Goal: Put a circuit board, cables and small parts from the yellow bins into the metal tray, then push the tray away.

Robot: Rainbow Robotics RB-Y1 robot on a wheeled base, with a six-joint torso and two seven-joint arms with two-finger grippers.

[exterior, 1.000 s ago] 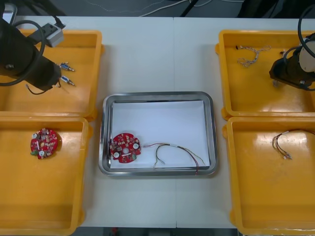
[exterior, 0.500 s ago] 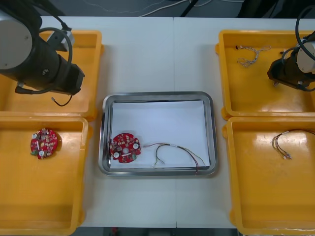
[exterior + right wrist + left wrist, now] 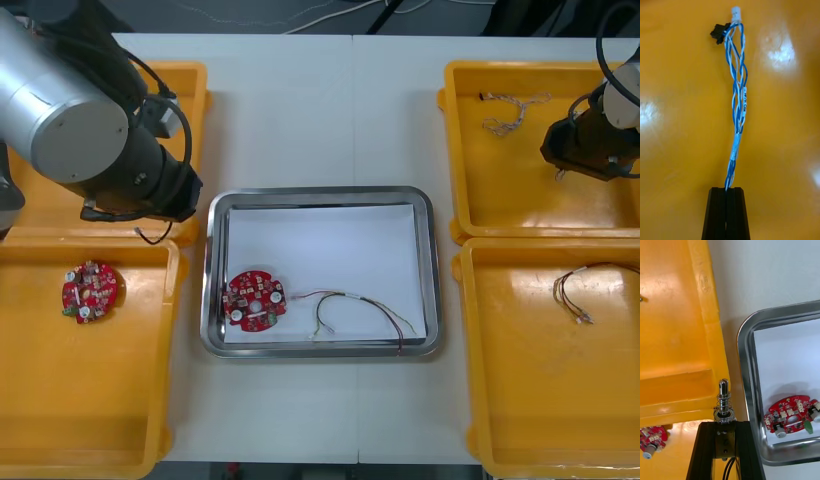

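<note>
In the tray [image 3: 433, 270], a red board [image 3: 255, 300] lies in the near left corner, with a thin cable [image 3: 365, 308] just to its right. Left of the tray, a second board [image 3: 90, 292] sits in the near bin [image 3: 40, 440]. By the tray's far left corner, the left tool [image 3: 724, 424] is clenched on a small metal part [image 3: 724, 401], above the rim of the far left bin [image 3: 703, 285]. Right of the tray and farther back, the right tool [image 3: 726, 189] pinches a blue and white cable [image 3: 738, 101] over the far right bin [image 3: 500, 190].
</note>
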